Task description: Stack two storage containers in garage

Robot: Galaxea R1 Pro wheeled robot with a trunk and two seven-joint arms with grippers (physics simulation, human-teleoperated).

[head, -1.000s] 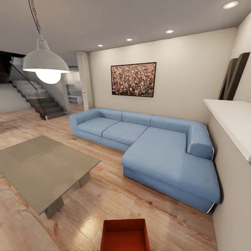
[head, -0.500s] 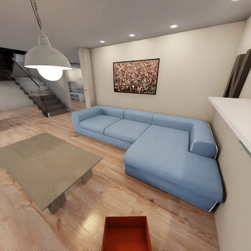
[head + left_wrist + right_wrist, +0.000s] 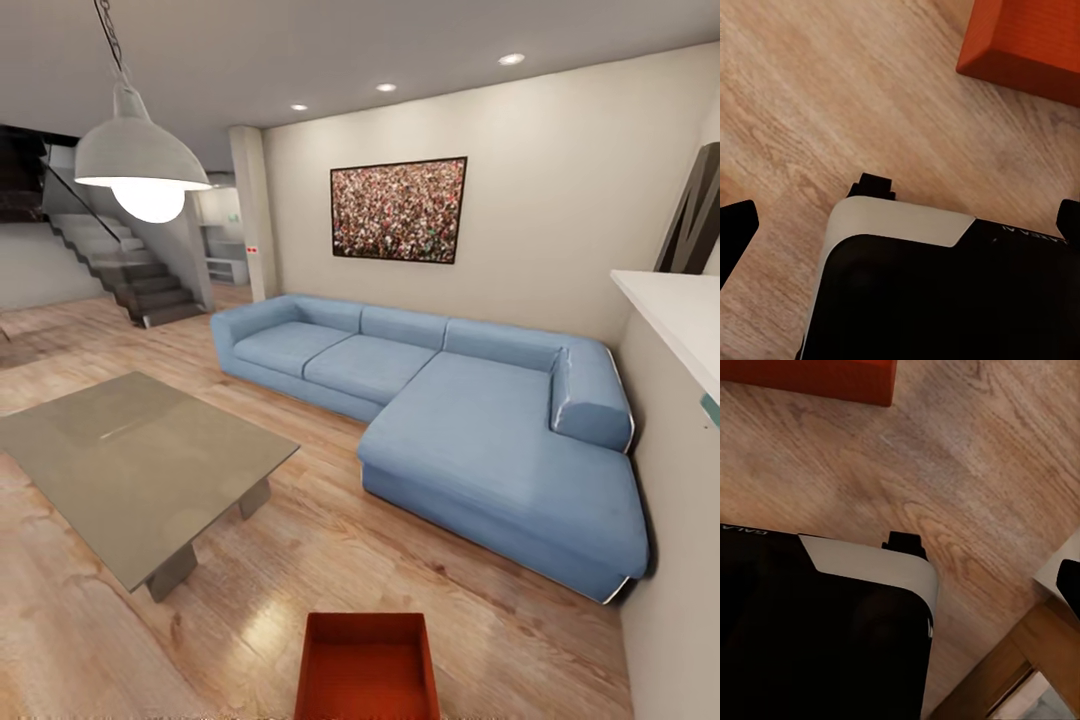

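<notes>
An orange-red rectangular open-topped storage container [image 3: 367, 665] sits on the light wood plank floor [image 3: 300, 560] near the blue corner sofa [image 3: 450, 420]. Black robot base shows unreadable white lettering; whether either claw is spread cannot be told.

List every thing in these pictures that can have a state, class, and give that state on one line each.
storage container: on the wood floor, upright, open-topped, empty, not held.
pendant lamp: lit.
ceiling spotlights: lit.
coffee table: standing, top bare.
sofa: nothing on its cushions.
left gripper: open, holding nothing.
right gripper: in view, jaws not readable.
</notes>
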